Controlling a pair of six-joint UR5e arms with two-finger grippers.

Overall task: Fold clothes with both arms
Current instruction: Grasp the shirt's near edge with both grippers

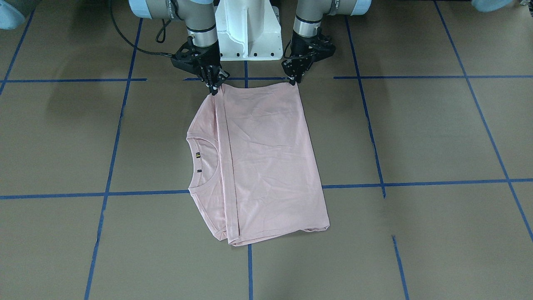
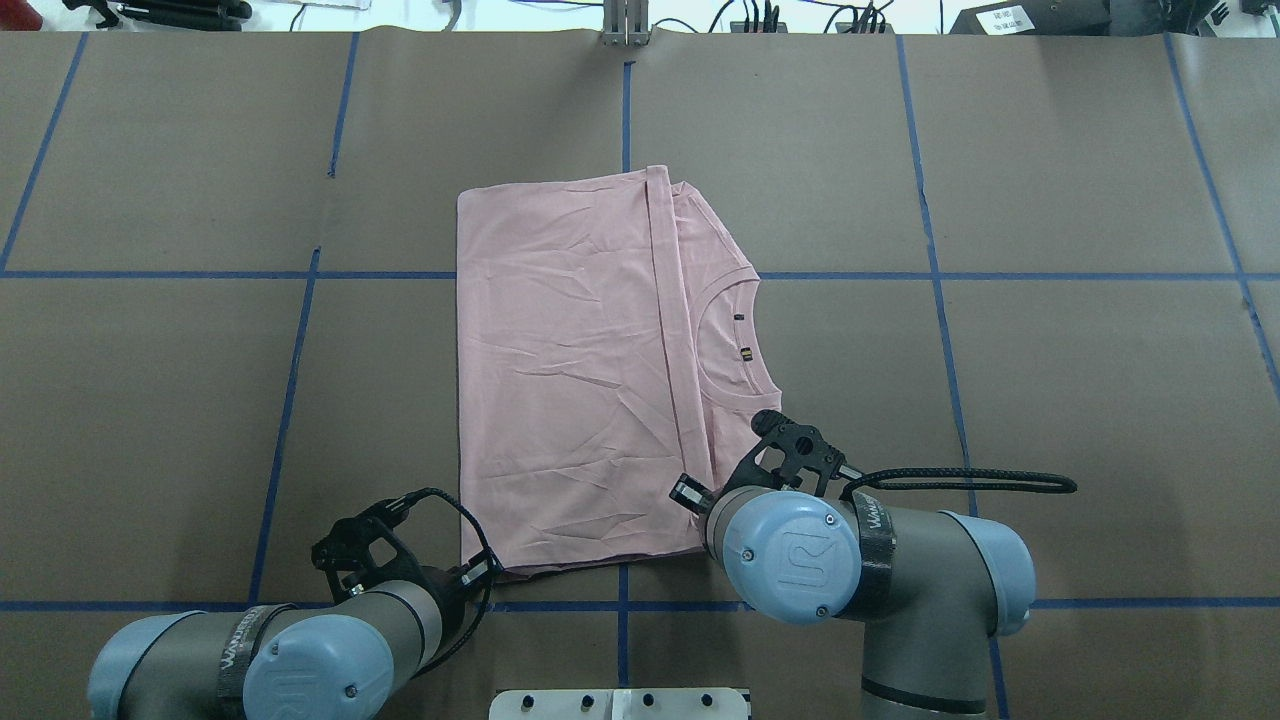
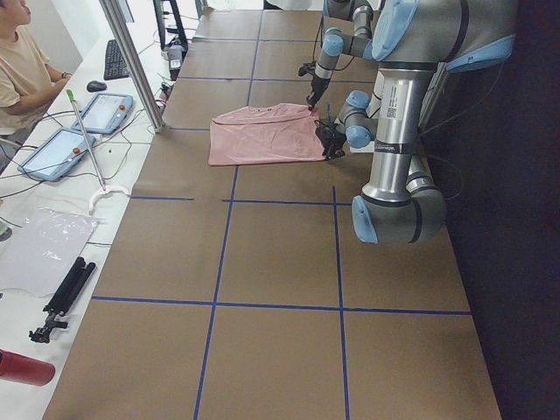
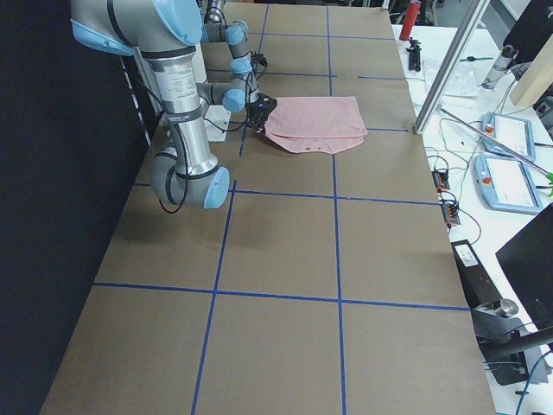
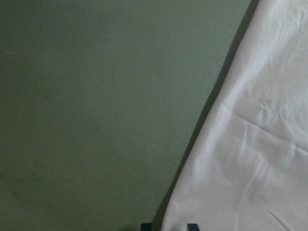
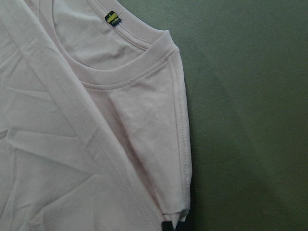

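- Front-facing view: the pink T-shirt (image 1: 266, 158) lies flat in the middle of the table (image 1: 416, 137), already doubled, with one long hem laid beside the collar (image 1: 204, 160); the right gripper (image 1: 214, 87) is pinched shut on a corner of the edge nearest the robot and the left gripper is still part open at the other; I judge this to be the start of a cross fold.
- Overhead view: the held corner and the one about to be gripped sit on the shirt's robot-side edge, the left gripper (image 2: 478, 572) at the plain corner and the right gripper (image 2: 690, 495) at the collar side; the next move probably calls for lifting both corners together and carrying them forward to the far edge, level, so the layers do not slide; bare table lies all round the cloth, with most room to either side.
- Left side view: the shirt (image 3: 262, 136) lies well away from the table's long edge; a person (image 3: 22, 61) sits beyond that edge, apart from the arms.
- Right side view: the shirt (image 4: 315, 121) lies near a blue tape line (image 4: 332, 104); nothing stands on the table in its path.
- Left wrist view: two fingertips (image 5: 192, 226) show at the bottom edge with pink cloth between them; the cloth's edge runs diagonally against bare table.
- Right wrist view: a fingertip (image 6: 168, 225) sits on the folded shoulder corner; the neck label (image 6: 113, 19) lies above.
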